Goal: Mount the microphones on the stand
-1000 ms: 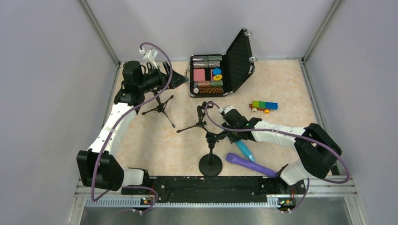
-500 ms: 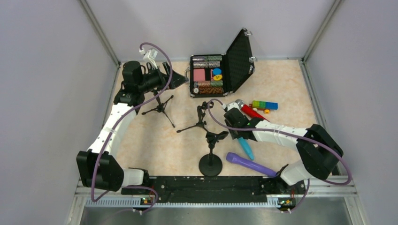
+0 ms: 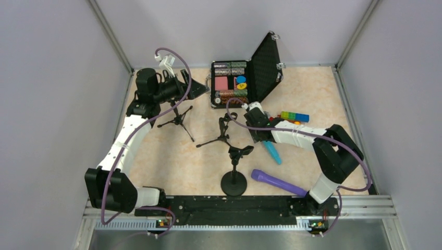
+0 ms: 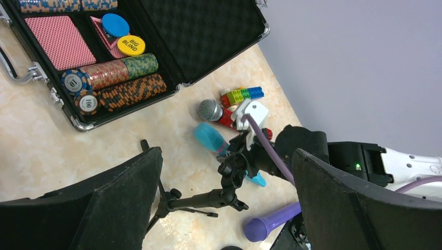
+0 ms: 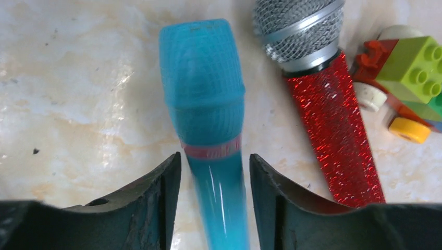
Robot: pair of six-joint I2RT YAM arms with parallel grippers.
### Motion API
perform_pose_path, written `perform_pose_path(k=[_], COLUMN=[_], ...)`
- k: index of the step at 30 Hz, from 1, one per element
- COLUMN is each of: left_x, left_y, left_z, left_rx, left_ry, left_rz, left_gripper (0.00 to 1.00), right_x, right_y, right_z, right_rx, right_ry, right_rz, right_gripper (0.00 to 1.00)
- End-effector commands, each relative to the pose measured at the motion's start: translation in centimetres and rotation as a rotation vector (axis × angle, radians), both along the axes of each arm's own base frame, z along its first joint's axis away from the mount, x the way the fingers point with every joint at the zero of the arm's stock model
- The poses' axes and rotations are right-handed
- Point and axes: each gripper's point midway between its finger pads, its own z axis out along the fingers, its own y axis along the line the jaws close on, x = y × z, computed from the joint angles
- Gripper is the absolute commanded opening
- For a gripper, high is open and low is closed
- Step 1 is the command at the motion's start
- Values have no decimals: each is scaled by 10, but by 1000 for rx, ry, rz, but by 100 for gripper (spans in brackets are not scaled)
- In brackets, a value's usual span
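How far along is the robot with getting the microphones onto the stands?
Done: nothing yet; the round-base stand, left tripod stand and middle tripod stand hold no microphone. In hand: the right end effector straddles the light blue microphone at its handle; a firm grip isn't clear. Remaining: the red microphone beside the toy-brick car and the purple microphone lie on the table; the left end effector is open.

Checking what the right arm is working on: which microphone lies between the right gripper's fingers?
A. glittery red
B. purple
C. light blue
C: the right wrist view shows the light blue microphone between the fingers of the right gripper, the red microphone beside it.
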Motion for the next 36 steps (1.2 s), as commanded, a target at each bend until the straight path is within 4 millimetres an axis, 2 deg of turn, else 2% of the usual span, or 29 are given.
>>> perform_pose_path(k=[1, 2, 4, 7, 20, 29, 36], left_x=[-5, -5, -5, -5, -5, -6, -6], left_y=[0, 0, 0, 0, -1, 0, 0], left_z=[18, 18, 17, 17, 16, 17, 18], left_rx=[-2, -2, -2, -3, -3, -1, 4], left_ry=[-76, -75, -73, -71, -70, -75, -83], left_rz=[-8, -6, -7, -11, -13, -13, -11], left_gripper=[98, 98, 98, 98, 98, 98, 98], right_x=[19, 19, 20, 19, 5, -2, 2], right_y=[4, 4, 4, 5, -10, -13, -14], right_z=[12, 10, 10, 12, 7, -9, -23], right_rx=[56, 59, 59, 57, 42, 47, 124], right_ry=[-16, -7, -3, 2, 31, 101, 197], right_rz=[-39, -39, -37, -23, 1, -1, -3], right_gripper=[60, 66, 72, 73, 62, 58, 45])
